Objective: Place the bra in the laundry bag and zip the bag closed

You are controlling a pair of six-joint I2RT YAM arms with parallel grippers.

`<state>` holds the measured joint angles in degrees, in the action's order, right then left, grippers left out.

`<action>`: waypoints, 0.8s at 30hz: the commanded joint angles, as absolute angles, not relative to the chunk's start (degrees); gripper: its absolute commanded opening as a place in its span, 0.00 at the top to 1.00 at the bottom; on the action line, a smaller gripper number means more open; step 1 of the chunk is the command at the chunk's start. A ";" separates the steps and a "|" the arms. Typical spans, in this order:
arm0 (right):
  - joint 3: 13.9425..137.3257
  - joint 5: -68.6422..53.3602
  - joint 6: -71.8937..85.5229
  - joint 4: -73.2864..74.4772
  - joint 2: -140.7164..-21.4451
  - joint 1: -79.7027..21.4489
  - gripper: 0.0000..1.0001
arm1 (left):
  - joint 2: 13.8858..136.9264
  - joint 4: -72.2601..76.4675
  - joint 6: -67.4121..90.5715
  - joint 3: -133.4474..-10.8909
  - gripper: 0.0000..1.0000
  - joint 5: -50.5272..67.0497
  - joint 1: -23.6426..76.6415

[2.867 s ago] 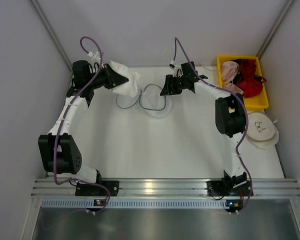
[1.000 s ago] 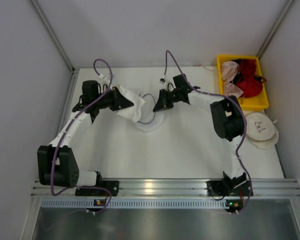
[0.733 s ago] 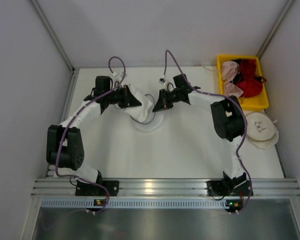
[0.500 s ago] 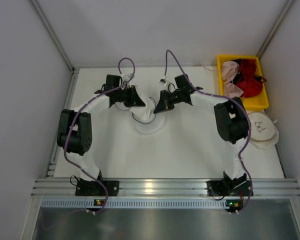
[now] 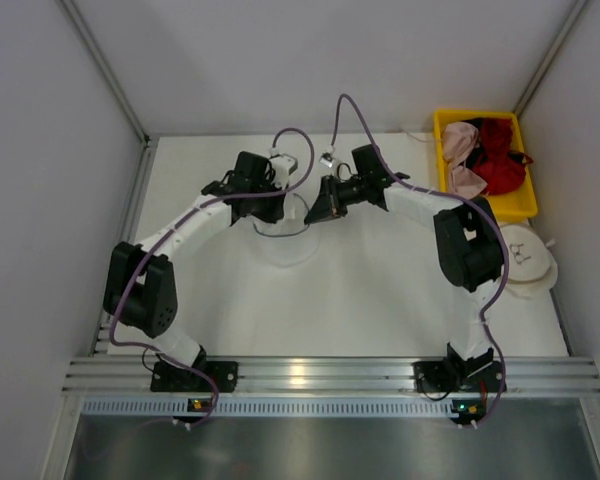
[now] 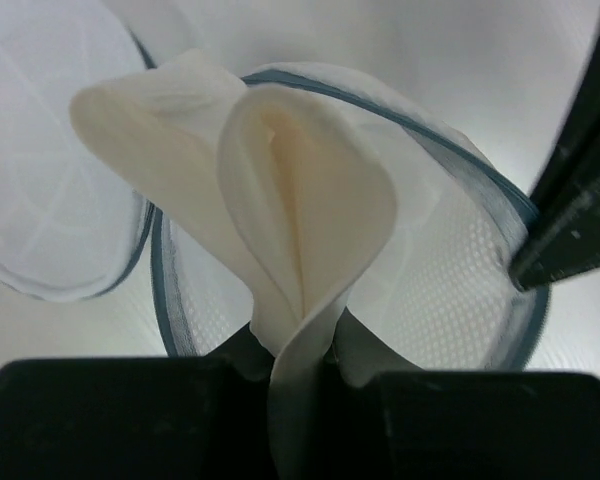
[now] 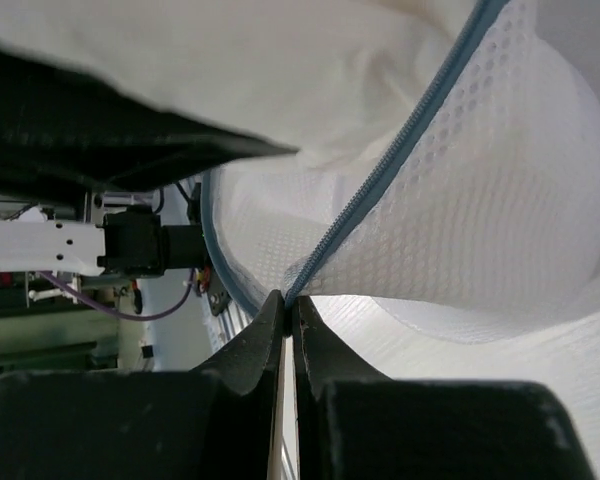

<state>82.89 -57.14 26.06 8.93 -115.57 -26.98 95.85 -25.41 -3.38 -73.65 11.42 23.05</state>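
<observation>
My left gripper is shut on the white bra, whose folded cup hangs in front of the fingers over the open mouth of the mesh laundry bag. In the top view the left gripper sits right over the laundry bag, and the bra is mostly hidden under it. My right gripper is shut on the bag's blue zipper rim and holds that edge lifted. It stands at the bag's right side. The bra fills the top of the right wrist view.
A yellow bin at the back right holds a pink garment and a red garment. An opaque cream round pouch lies in front of it. Grey walls close in left, right and behind.
My left arm has swung right from the table's left side, carrying the bra to the bag's opening. My right gripper has closed on the bag's rim and keeps hold.
</observation>
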 commanded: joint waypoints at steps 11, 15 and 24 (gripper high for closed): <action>83.33 -58.80 25.32 9.84 -114.35 -24.26 1.00 | 104.14 -28.83 -1.07 -73.47 1.00 -14.84 38.41; 81.92 -59.06 22.77 12.39 -113.21 -24.17 1.00 | 104.68 -28.83 1.93 -75.50 1.00 -16.08 38.41; 80.51 -58.18 20.74 13.89 -112.76 -23.12 1.00 | 96.86 -28.92 2.29 -74.53 0.45 -0.46 38.32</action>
<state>80.27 -57.10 22.57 13.93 -115.59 -23.44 102.87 -28.71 1.74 -73.76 -6.81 38.37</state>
